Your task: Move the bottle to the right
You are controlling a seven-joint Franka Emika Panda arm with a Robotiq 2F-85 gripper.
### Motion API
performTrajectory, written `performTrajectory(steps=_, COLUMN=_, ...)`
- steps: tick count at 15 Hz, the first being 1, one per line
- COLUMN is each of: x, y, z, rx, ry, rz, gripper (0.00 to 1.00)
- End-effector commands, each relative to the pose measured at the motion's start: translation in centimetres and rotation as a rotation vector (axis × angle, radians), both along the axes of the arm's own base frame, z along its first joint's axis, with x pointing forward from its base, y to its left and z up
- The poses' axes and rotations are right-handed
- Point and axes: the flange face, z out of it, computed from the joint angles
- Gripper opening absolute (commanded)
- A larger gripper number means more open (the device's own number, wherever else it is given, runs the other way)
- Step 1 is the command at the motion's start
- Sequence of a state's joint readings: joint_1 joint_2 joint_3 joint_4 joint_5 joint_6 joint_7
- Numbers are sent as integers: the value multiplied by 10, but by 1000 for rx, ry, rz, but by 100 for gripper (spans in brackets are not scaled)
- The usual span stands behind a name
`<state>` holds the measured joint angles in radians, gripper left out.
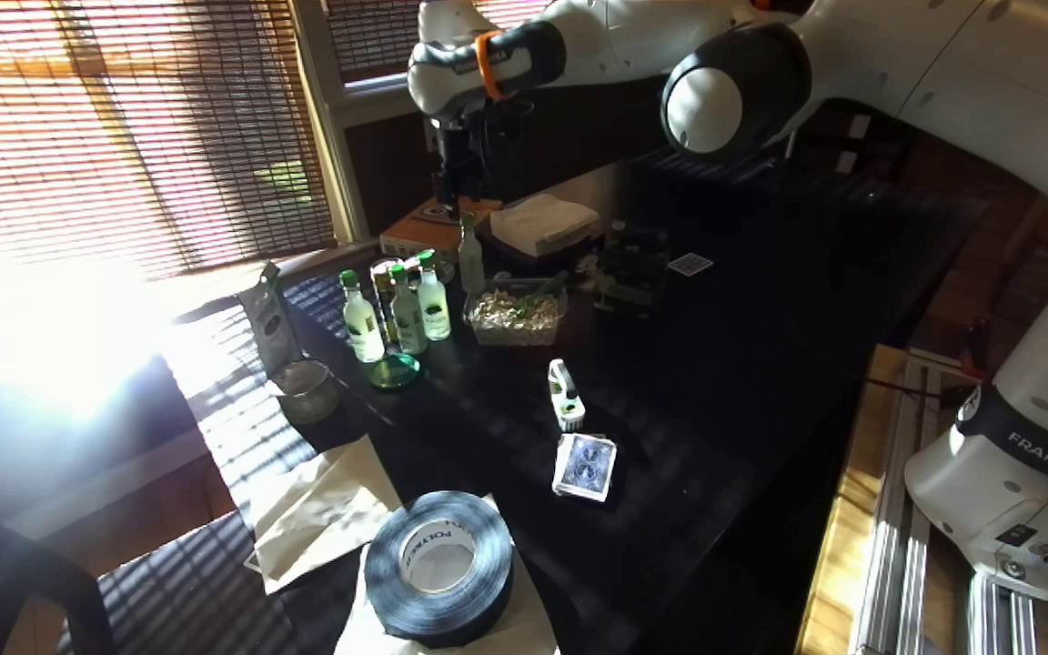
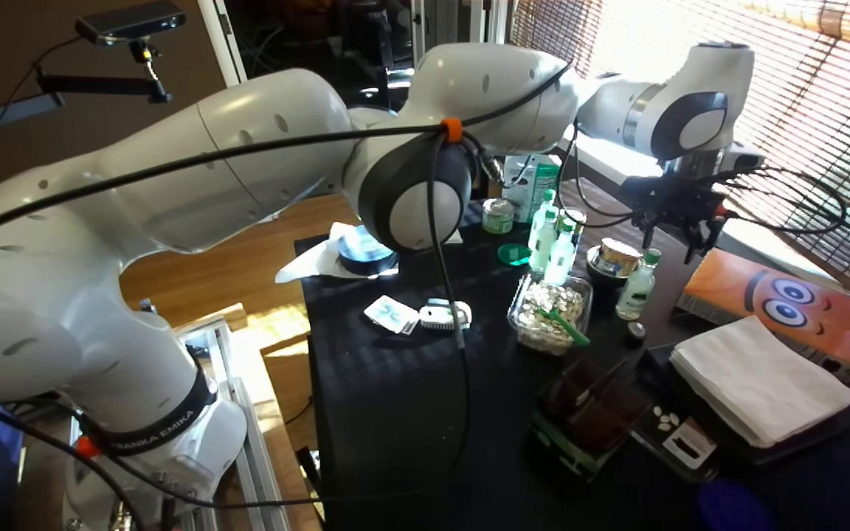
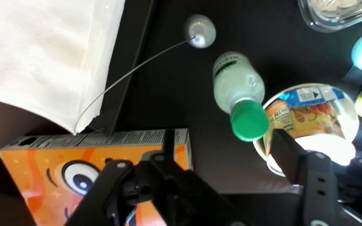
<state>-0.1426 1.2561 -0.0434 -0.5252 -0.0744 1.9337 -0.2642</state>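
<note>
A clear bottle with a green cap stands upright on the black table, apart from the others; it is in both exterior views [image 1: 470, 259] [image 2: 636, 290] and in the wrist view [image 3: 239, 83]. Three similar bottles [image 1: 363, 326] stand close together nearby; they also show in an exterior view [image 2: 559, 258]. My gripper [image 3: 223, 135] is open and empty, fingers pointing down. In an exterior view the gripper [image 2: 668, 249] hangs above and beside the lone bottle, not touching it. The gripper also shows, dark, in an exterior view [image 1: 462, 196].
A bowl with a labelled food container [image 3: 316, 116] stands close beside the lone bottle. A clear food tub [image 2: 550, 317] with a green handle is near it. An orange box [image 2: 801, 295], a napkin stack [image 2: 761, 376] and a small silvery round object [image 3: 200, 31] lie around.
</note>
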Motion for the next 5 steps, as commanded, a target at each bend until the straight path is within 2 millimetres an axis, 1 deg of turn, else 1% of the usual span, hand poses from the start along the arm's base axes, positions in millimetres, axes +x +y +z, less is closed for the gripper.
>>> performTrajectory(steps=1, x=-2, y=-14, z=68, rx=-28, ry=-49, rz=-9, gripper=100)
performTrajectory(steps=3, x=-3, y=-28, z=101, rx=8, ry=-119, rz=12, gripper=100)
performTrajectory(steps=4, x=1, y=-17, z=75, rx=-21, ry=-90, rz=-8, gripper=100)
performTrajectory(steps=5, x=-1, y=-23, z=92, rx=-20, ry=-110, rz=-4, gripper=100)
